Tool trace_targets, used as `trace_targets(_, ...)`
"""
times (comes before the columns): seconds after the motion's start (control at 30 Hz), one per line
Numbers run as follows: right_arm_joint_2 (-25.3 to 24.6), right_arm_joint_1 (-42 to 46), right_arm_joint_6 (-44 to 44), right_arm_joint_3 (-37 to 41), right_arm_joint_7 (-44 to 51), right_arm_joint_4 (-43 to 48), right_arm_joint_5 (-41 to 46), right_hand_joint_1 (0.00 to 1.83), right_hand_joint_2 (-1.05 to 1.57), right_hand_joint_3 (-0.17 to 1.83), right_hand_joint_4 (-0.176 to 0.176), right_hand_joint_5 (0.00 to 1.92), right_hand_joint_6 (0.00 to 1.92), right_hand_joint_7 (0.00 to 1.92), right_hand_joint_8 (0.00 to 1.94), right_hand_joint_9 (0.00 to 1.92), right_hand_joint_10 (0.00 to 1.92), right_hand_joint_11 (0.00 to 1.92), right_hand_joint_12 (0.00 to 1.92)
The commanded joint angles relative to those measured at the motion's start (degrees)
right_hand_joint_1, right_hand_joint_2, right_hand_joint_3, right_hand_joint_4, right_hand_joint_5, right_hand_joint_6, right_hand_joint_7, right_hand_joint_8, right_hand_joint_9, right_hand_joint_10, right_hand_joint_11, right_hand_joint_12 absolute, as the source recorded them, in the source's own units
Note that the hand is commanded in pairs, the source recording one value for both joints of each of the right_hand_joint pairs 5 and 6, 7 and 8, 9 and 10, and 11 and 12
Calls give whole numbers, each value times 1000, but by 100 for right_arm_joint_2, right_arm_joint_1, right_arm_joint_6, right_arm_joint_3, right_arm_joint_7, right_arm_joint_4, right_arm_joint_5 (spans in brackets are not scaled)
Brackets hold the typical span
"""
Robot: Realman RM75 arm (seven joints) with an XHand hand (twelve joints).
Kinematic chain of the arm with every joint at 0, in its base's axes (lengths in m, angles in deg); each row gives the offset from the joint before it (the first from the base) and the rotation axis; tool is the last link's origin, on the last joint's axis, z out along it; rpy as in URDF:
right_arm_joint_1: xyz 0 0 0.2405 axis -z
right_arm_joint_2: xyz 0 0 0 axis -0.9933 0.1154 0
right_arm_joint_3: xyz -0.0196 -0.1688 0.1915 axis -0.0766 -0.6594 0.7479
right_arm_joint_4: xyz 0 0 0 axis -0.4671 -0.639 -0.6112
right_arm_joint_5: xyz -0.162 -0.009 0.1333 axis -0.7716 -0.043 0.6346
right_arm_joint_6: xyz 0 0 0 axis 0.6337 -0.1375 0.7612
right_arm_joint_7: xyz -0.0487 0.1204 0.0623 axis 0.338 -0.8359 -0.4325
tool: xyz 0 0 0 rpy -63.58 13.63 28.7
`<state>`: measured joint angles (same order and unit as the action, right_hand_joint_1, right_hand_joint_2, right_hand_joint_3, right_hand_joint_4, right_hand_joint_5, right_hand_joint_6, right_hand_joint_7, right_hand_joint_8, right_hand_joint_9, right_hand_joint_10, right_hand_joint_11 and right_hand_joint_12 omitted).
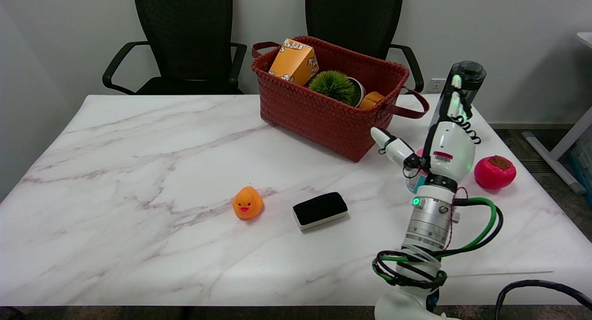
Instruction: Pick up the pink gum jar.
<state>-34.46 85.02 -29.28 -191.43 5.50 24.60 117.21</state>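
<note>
The pink gum jar (413,184) stands on the marble table (138,172) at the right, almost wholly hidden behind my right hand. Only a sliver of pink beside the wrist and a pale teal lower edge show. My right hand (446,144) is raised in front of the jar with its back toward the camera. The fingers (459,95) point up and away, and the thumb (391,144) is spread out to the left. Nothing shows between the fingers. I cannot tell whether the palm touches the jar.
A red woven basket (319,112) stands just behind and left of the hand, holding an orange box (293,61), a green pompom plant (333,85) and an orange item. A red persimmon toy (495,172) lies to the right. An orange rubber duck (247,203) and a black eraser (320,210) sit mid-table.
</note>
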Motion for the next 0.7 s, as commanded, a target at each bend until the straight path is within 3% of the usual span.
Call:
trace_targets(0.03, 201, 8, -478, 111, -773, -13, 955, 890, 678, -175, 0, 0, 0, 98, 98, 212, 212, 329, 329)
trace_targets(0.3, 203, 7, -708, 159, -1104, -142, 1140, 844, 713, -175, 0, 0, 0, 50, 50, 180, 180, 305, 305)
trace_targets(0.7, 203, -25, -648, 159, -2791, -662, 1465, 791, 835, -175, 0, 0, 0, 1, 1, 185, 185, 333, 333)
